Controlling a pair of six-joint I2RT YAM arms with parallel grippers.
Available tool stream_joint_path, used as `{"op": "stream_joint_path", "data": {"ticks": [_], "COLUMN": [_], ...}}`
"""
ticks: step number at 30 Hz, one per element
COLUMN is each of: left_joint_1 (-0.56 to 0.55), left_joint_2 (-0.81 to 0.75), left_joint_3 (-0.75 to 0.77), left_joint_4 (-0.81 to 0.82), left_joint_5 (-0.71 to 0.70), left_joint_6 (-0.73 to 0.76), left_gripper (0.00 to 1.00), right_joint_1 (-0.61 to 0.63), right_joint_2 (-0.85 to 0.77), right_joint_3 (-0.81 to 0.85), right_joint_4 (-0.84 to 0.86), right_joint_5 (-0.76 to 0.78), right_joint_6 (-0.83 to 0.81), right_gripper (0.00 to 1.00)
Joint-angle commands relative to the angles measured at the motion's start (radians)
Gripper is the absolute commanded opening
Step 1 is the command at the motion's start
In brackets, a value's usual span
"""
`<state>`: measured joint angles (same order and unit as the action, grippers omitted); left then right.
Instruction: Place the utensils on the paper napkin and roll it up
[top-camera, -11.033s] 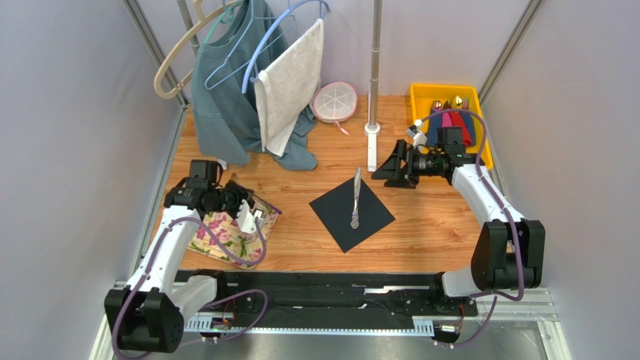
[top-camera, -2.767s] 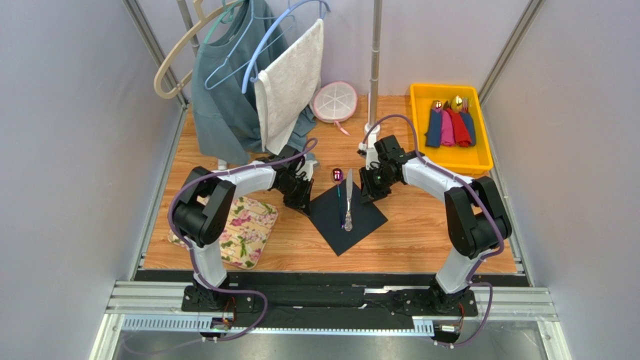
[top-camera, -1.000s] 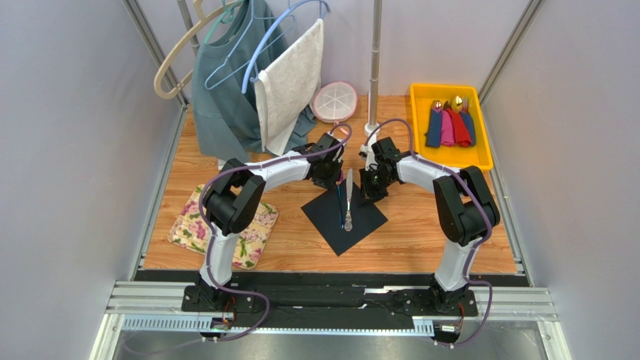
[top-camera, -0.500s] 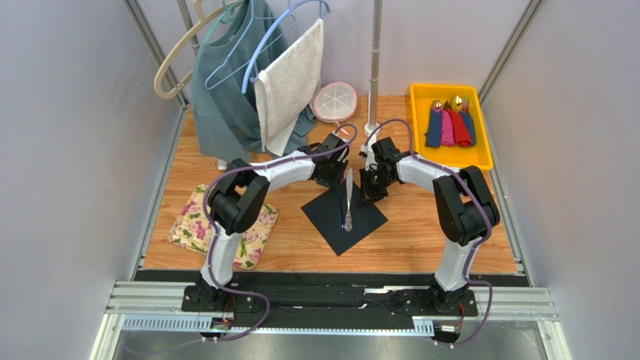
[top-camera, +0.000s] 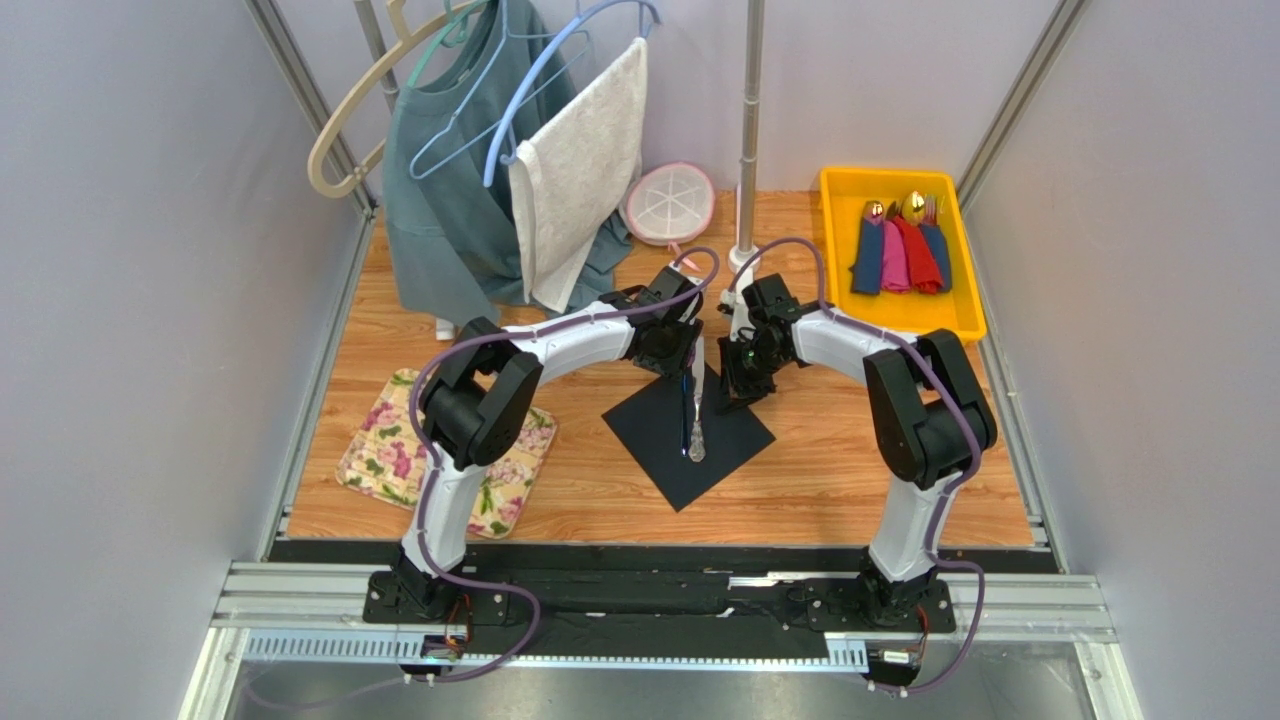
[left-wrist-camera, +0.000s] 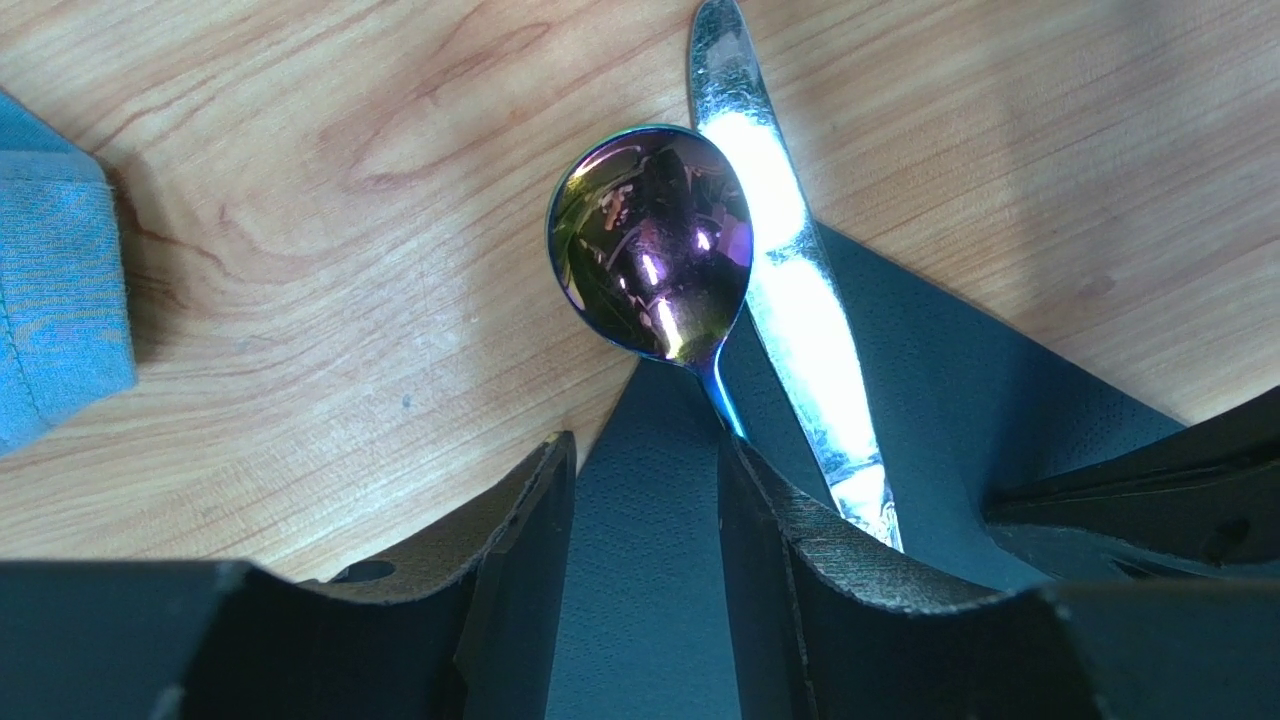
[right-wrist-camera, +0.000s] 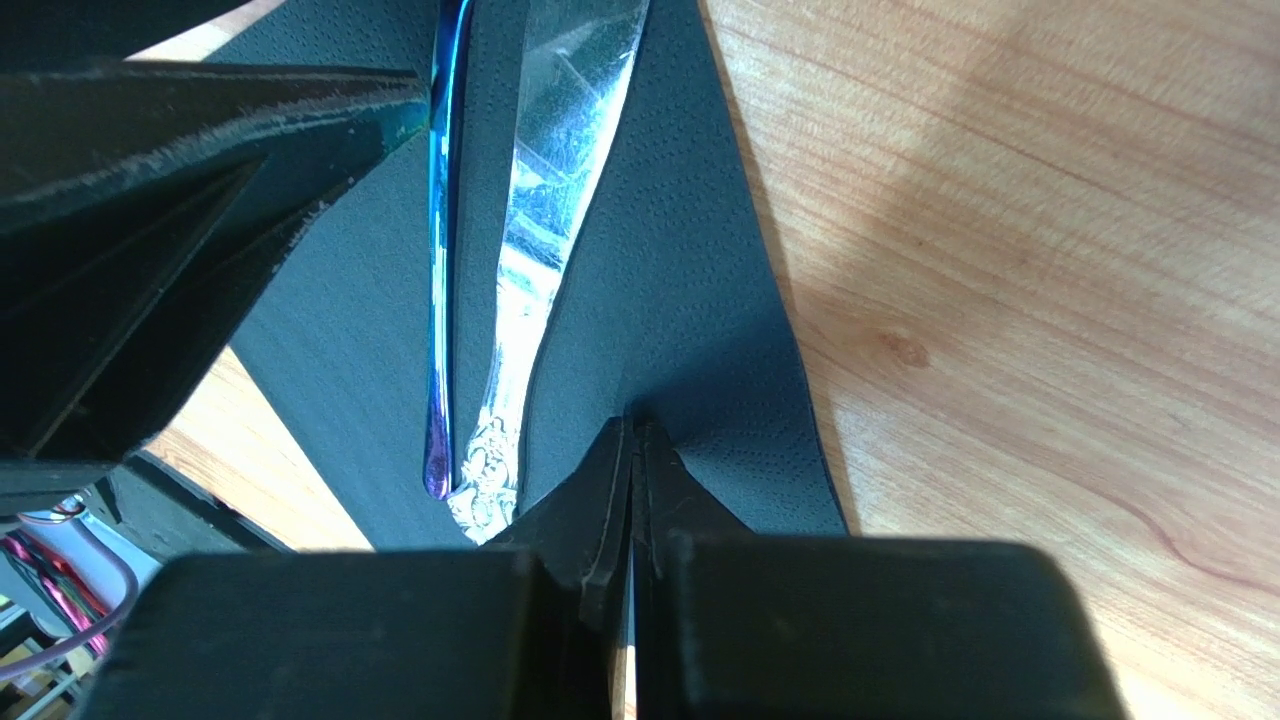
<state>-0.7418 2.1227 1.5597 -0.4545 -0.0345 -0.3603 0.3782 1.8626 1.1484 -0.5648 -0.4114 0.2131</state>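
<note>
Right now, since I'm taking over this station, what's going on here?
Both grippers are at a black napkin. A spoon and a knife lie side by side on it, their heads past its far corner on the table. The left gripper is open by the spoon's handle, holding nothing. The right gripper is shut, tips at the napkin's edge. The napkin is not rolled yet.

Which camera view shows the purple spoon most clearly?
The left wrist view: the spoon shows its shiny purple bowl large and unobstructed, beside the knife. The right wrist view shows only its blue handle on the black napkin. The top view shows at most a thin line.
</note>
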Motion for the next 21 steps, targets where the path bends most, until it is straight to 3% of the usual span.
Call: {"op": "stream_joint_path", "data": {"ticks": [1,3,7,10,15,21], "left_joint_1": [-0.005,0.007,0.042,0.05,0.059,0.039], "left_joint_2": [-0.004,-0.051,-0.179,-0.288,-0.449,-0.706], "left_joint_3": [0.019,0.001,-0.073,-0.133,-0.236,-0.447], "left_joint_4": [-0.033,-0.021,0.069,0.106,0.079,0.068], "left_joint_5": [0.004,0.027,0.113,0.169,0.284,0.456], "left_joint_6": [-0.006,-0.012,-0.032,-0.003,0.154,0.473], "left_gripper": [0.5,0.51,0.65,0.69,0.75,0.69], "right_joint_1": [-0.002,-0.002,-0.005,-0.009,-0.018,-0.025], "right_joint_2": [0.015,0.018,0.046,0.05,-0.019,-0.146], "right_joint_3": [0.033,0.036,0.059,0.079,0.077,0.033], "right_joint_4": [0.019,0.016,0.019,0.02,0.0,-0.012], "right_joint_5": [0.016,0.019,0.031,0.013,-0.076,-0.197], "right_joint_6": [-0.006,-0.015,-0.04,-0.046,-0.017,0.003], "right_gripper": [0.0,0.0,0.0,0.0,0.01,0.06]}}
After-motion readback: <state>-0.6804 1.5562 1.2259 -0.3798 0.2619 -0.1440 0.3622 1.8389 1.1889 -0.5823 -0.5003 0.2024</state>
